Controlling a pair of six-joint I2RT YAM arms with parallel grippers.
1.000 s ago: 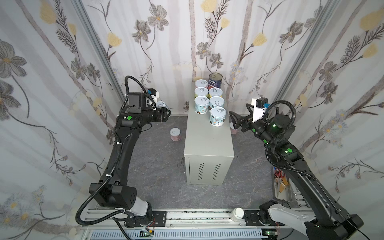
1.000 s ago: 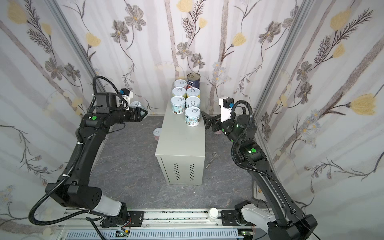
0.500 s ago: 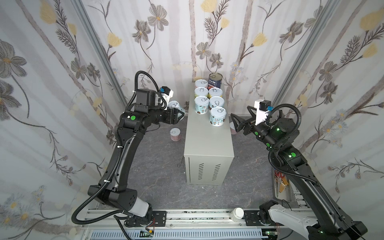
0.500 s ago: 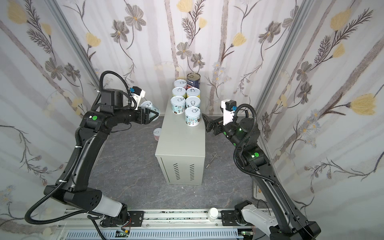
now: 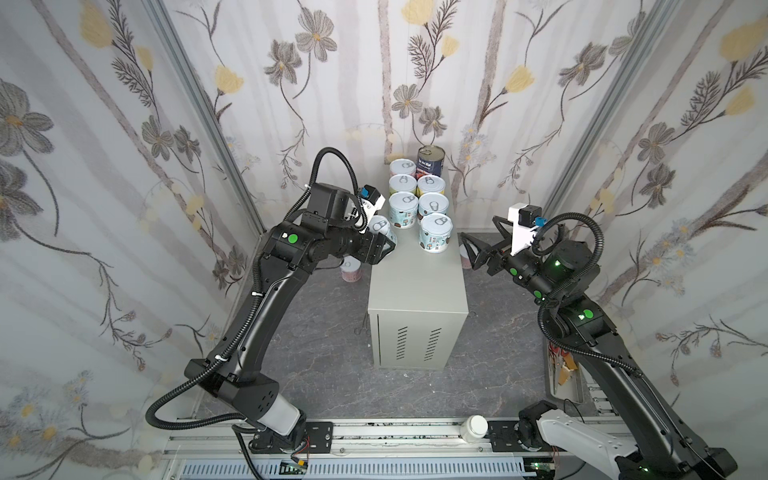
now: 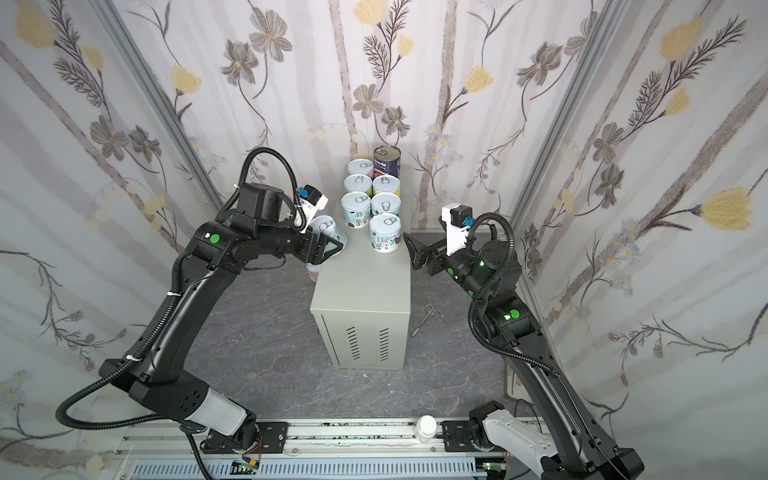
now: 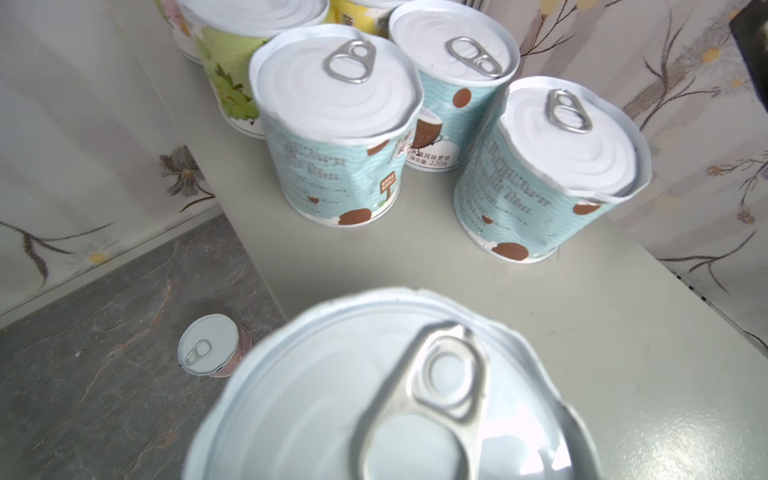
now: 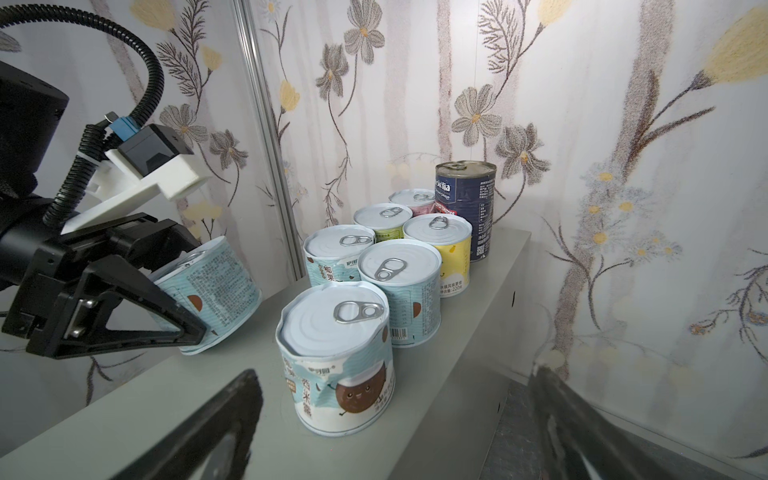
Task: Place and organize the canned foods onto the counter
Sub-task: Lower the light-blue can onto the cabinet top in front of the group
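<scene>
Left pincer (image 6: 332, 245): clamped on the sides of a short blue-labelled can, left of centre in both top views.
Held can (image 6: 326, 227): tilted, lid leaning back towards the arm, hanging over the left edge of the tabletop. Whether its lower rim touches the surface cannot be told.
Right pincer (image 5: 482, 243): spread wide with nothing between its fingers, right of centre, just off the right edge of the tabletop and pointing at the cans.
Tabletop (image 5: 415, 282): flat top of a tall pale grey box in the middle of the frame. Its near half is bare and vent slits show on its front.
Short cans (image 5: 403, 208): six standing upright in two close columns on the far half of the tabletop, with pink, green and blue labels on the left and yellow, blue and blue on the right.
Front can (image 5: 435, 232): nearest of the right column, its blue label crumpled, standing between the two pincers.
Tall dark-blue can (image 5: 431, 160): upright at the far right corner, behind the yellow one.
Pink can (image 5: 351, 269): upright on the floor (image 5: 332, 353), just left of the box and below the left pincer.
Scissors (image 6: 424, 320): lying on the floor right of the box.
White bottle (image 5: 475, 428): on the rail (image 5: 395, 434) along the bottom of the frame.
</scene>
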